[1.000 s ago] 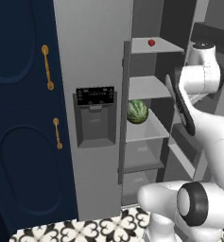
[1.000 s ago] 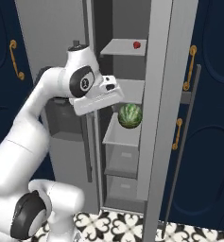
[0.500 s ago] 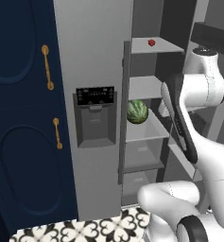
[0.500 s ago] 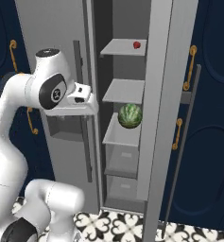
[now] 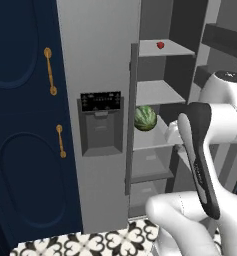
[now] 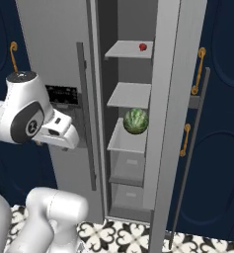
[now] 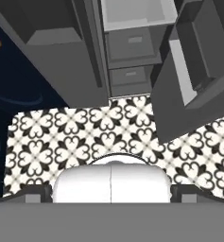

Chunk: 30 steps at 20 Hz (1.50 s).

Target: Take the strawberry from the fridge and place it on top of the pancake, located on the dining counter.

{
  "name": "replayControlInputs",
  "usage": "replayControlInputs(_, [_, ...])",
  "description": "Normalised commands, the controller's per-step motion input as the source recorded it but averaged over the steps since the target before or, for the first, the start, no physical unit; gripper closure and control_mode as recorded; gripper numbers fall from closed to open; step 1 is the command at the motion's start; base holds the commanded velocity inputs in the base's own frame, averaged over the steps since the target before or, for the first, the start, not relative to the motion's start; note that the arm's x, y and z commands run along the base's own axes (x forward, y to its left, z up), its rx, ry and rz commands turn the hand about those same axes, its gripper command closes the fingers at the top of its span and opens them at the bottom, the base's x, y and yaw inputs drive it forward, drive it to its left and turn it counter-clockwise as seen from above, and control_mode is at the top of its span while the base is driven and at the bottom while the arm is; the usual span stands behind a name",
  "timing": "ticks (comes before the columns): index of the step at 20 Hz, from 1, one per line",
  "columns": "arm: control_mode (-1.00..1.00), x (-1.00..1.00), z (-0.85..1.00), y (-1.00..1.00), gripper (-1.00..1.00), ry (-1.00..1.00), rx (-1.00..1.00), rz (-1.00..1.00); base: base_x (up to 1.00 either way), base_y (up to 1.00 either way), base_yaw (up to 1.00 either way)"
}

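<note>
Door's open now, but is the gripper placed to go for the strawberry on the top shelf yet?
Probably not yet: the strawberry lies unobstructed on the open fridge, but the hand camera faces the floor.

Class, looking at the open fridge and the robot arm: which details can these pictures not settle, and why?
- Strawberry: too small on the top shelf to show stem or shape.
- Fridge drawers: contents hidden behind their fronts.
- Watermelon: its back, turned away.

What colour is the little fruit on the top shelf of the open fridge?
Red. The strawberry shows best in the right base view, on the fridge's top shelf.
</note>
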Motion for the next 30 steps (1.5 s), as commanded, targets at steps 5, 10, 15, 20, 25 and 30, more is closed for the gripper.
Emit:
replayControlInputs(5, [-1.00,-0.04,-0.42,0.04,-1.00,-0.02,-0.02,-0.01,0.00,0.00,0.00])
replayControlInputs(10, [-1.00,0.04,-0.36,-0.11,-1.00,0.05,-0.06,0.00,0.00,0.00,0.00])
replayControlInputs(15, [-1.00,0.00,0.00,0.00,-1.00,0.00,0.00,0.00,0.00,0.00,0.00])
replayControlInputs(20, [-1.00,0.00,0.00,0.00,-1.00,0.00,0.00,-0.04,0.00,0.00,0.00])
replayControlInputs(25, [1.00,0.00,0.00,0.00,-1.00,0.00,0.00,0.00,0.37,0.06,-0.39])
replayControlInputs(30, [1.00,0.00,0.00,0.00,-1.00,0.00,0.00,0.00,0.60,0.17,-0.36])
